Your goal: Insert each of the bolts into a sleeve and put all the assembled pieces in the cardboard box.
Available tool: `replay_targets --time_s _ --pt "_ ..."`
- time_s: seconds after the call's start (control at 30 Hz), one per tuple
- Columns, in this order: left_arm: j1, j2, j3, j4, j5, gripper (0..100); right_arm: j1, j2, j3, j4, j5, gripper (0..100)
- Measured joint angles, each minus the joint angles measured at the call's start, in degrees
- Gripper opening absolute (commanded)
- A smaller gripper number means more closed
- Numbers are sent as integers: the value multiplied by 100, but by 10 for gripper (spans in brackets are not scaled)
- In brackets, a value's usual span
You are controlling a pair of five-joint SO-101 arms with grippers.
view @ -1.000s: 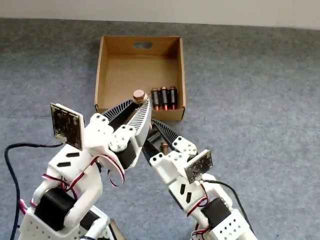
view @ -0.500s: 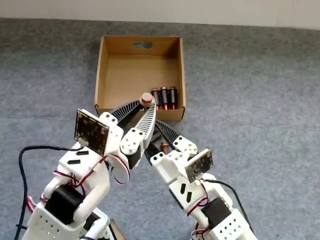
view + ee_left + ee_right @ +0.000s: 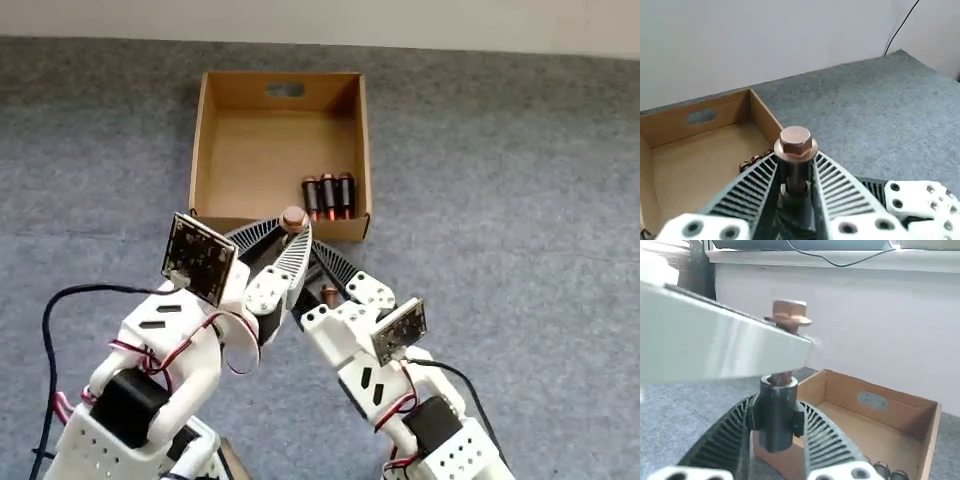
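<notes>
The left gripper (image 3: 796, 160) is opening around a copper bolt (image 3: 796, 142) just under its head, the bolt upright with the head on top, just in front of the near wall of the box (image 3: 198, 150). Directly beneath it, the right gripper (image 3: 776, 405) is closed around a black sleeve (image 3: 775, 430), also upright and open end up, and the bolt's shank meets that opening with the two long axes looking nearly in line. The next move is probably to finish letting go of the bolt, while three assembled pieces (image 3: 328, 195) lie side by side in the box's near right corner.
</notes>
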Motion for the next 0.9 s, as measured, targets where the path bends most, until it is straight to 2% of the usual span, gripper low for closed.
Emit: replay_targets --time_s 0.1,0.23,0.47,0.53,0.63,0.67,0.73,0.9 --pt "-26 62 9 0 -9 257 0 -9 0 -9 0 6" --pt "-35 62 -97 220 -18 259 -18 -18 0 -9 0 6" --pt "0 53 -1257 1600 -18 255 -18 -9 0 -9 0 6" --pt "-158 35 -1609 2119 -18 204 -18 -9 0 -9 0 6" --pt "-721 -9 -1855 2760 -18 18 -18 -9 0 -9 0 6" --pt "-985 -9 -1873 2919 -18 2 -18 -9 0 -9 0 6" --pt "-1574 -9 -1837 3103 -18 56 -18 -9 0 -9 0 6" --pt "-3279 -18 -686 2989 -35 30 -18 -9 0 -9 0 6"
